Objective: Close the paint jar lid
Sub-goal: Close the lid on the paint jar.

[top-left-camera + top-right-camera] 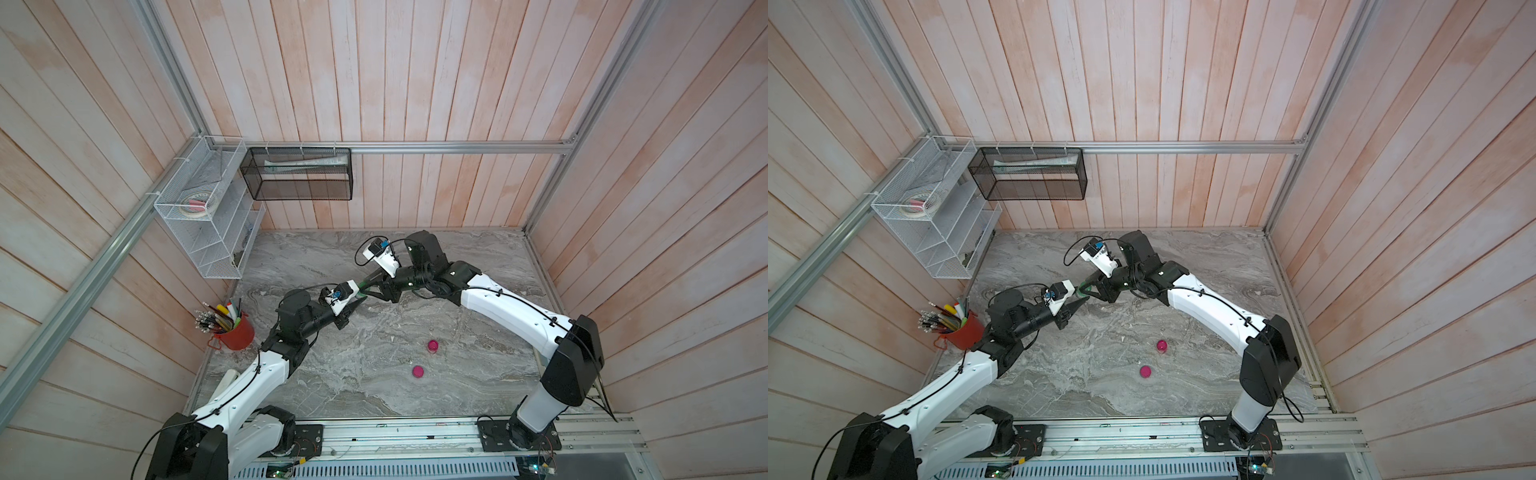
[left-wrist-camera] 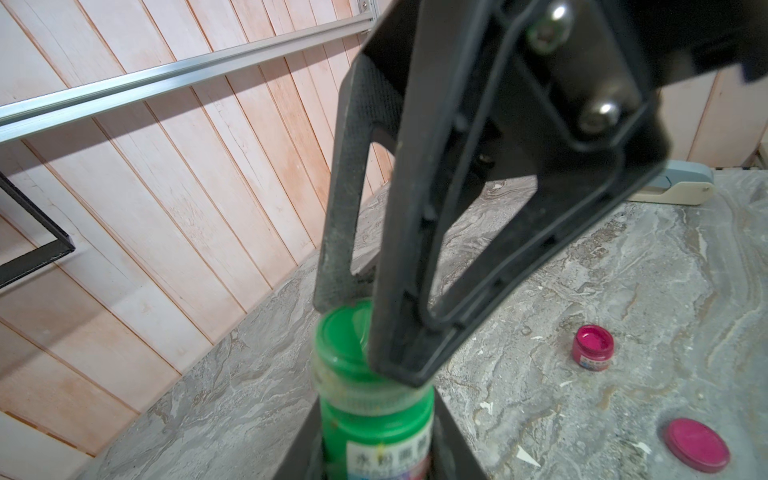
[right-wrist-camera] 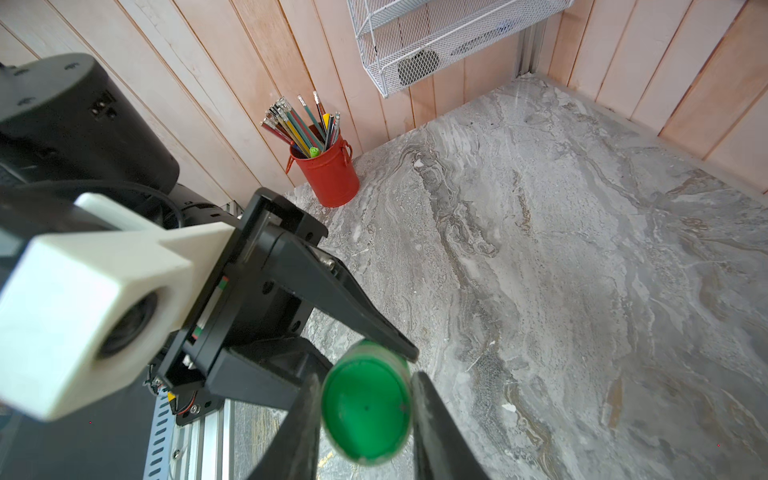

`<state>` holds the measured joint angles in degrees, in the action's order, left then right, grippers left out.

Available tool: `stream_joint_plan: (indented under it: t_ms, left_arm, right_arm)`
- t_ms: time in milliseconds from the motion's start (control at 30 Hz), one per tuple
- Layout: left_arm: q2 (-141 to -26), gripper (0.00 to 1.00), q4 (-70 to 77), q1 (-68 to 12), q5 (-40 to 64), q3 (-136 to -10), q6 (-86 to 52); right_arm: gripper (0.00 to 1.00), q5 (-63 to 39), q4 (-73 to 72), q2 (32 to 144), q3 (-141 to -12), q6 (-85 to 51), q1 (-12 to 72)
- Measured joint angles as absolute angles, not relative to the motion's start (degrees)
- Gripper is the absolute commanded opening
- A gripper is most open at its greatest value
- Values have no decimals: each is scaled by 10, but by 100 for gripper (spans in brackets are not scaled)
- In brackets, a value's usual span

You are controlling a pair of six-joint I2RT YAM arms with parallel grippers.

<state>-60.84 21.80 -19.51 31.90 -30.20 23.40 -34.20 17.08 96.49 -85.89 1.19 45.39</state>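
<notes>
1. The surface (image 1: 457,386) lies below the meeting point, which is over its far middle.
2. The left claw (image 2: 376,457) is clamped tight on the body of the green paint jar (image 2: 374,419), holding it off the surface, just left of the right claw (image 3: 368,415).
3. The right claw, nearly closed, pinches the green lid (image 3: 361,399) from both sides.
4. The lid sits on the jar's mouth, between the right claw's fingers (image 3: 432,419).
</notes>
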Motion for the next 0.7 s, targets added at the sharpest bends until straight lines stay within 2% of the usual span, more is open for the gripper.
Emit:
stream_joint_plan:
  t_ms: [700]
  left_arm:
    - [-566,33,239,-184,267,-273,222]
  right_arm:
    - [29,-355,87,977,-844,-15,465]
